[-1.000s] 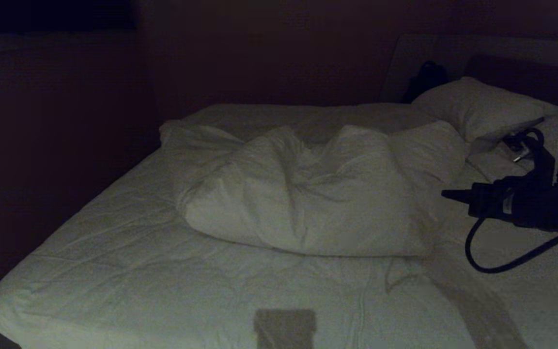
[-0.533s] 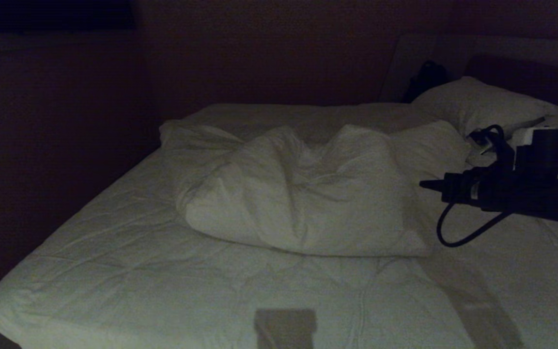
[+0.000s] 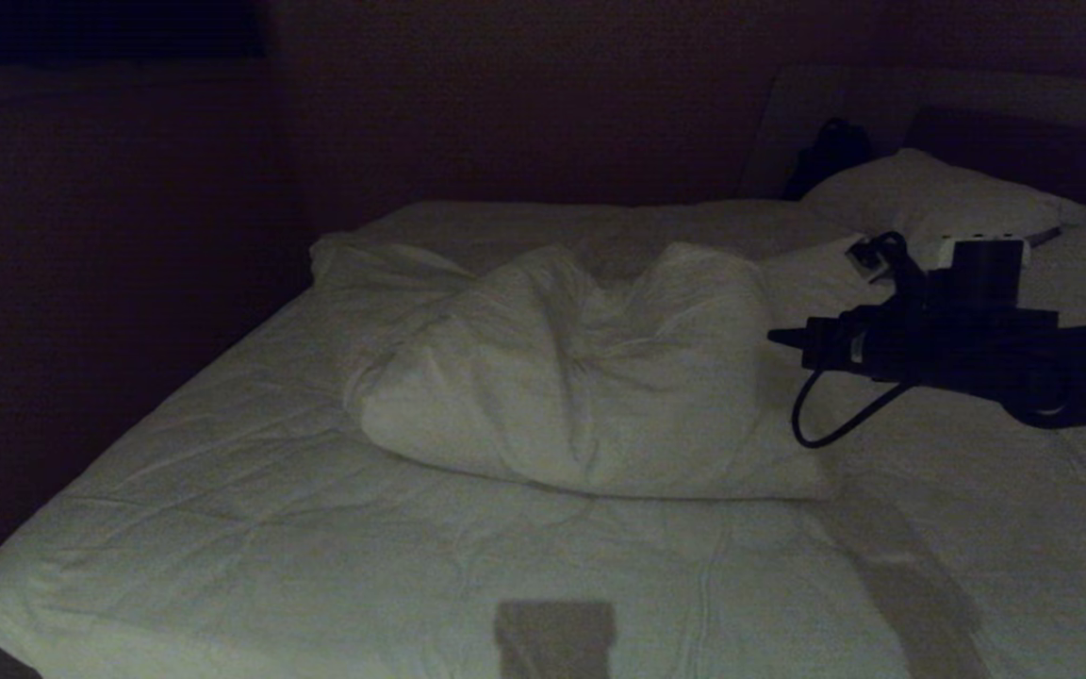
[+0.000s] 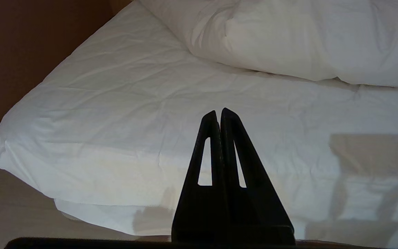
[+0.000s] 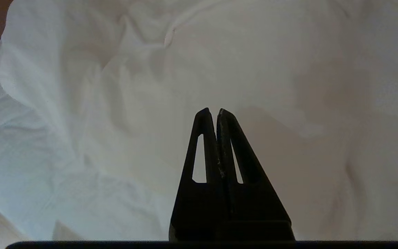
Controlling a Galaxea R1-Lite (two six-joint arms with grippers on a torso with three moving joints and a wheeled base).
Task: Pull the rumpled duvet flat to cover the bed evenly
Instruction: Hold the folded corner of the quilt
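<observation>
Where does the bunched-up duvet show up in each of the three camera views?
Head view: duvet heaped mid-bed, right claw at its right end.
Left wrist view: duvet along the top, beyond the shut left claw.
Right wrist view: duvet fills the picture behind the shut claw.
Shared landmark: the bed under it.

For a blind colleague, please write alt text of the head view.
A rumpled white duvet lies bunched in a heap across the middle of a dimly lit bed, leaving the mattress nearer the camera bare. The right gripper, shut, reaches in from the right beside the heap. A pillow lies by the headboard.
</observation>
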